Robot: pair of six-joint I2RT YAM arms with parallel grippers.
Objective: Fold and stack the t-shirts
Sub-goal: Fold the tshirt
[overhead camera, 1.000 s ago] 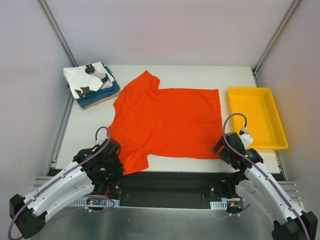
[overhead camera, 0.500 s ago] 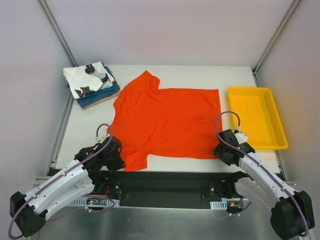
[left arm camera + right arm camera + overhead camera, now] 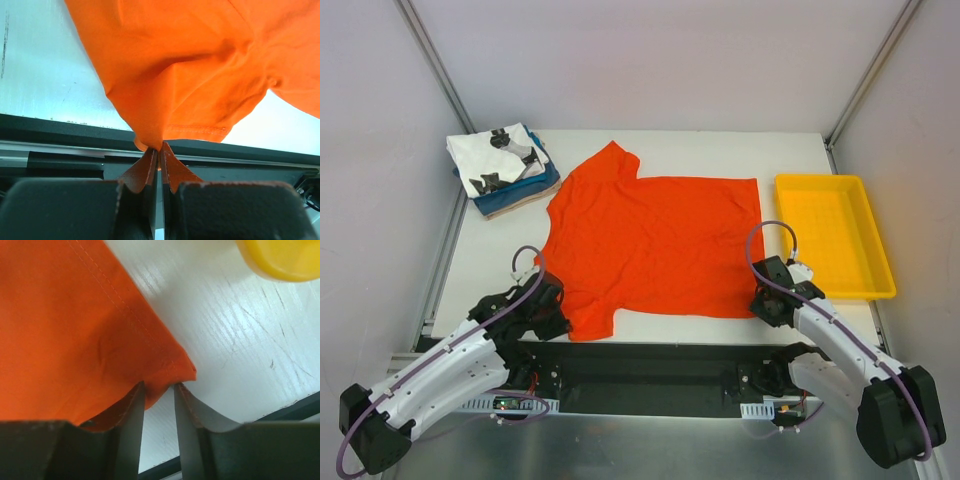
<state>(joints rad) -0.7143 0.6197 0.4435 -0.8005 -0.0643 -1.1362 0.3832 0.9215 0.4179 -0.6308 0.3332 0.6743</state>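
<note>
top external, biggest first: what lies where?
– the white table (image 3: pixel 490 260) carries it all. the orange tee (image 3: pixel 655 245) lies spread flat across its middle, collar end to the left, hem to the right, one sleeve at the near edge.
– how will it handle?
– i judge it light, limp and a little clingy. it will sag wherever it isn't held, so it wants two holds along one side, taken at stitched edges. then a slow carry-over, so it doesn't bunch.
– anything in the way?
– the yellow tray (image 3: pixel 820 178) sits just right of the hem, apart from it. the stack of folded tees (image 3: pixel 505 170), printed white one on top, sits at the far left corner, near the far sleeve. neither looks likely to block a fold across the cloth.
– and the grippers?
– the left gripper (image 3: pixel 158 150) is pinched tight on the near sleeve's hem, with the cloth drawn up into a peak. the right gripper (image 3: pixel 159 387) straddles the near hem corner, fingers a narrow gap apart, not clamped as far as i can tell.
</note>
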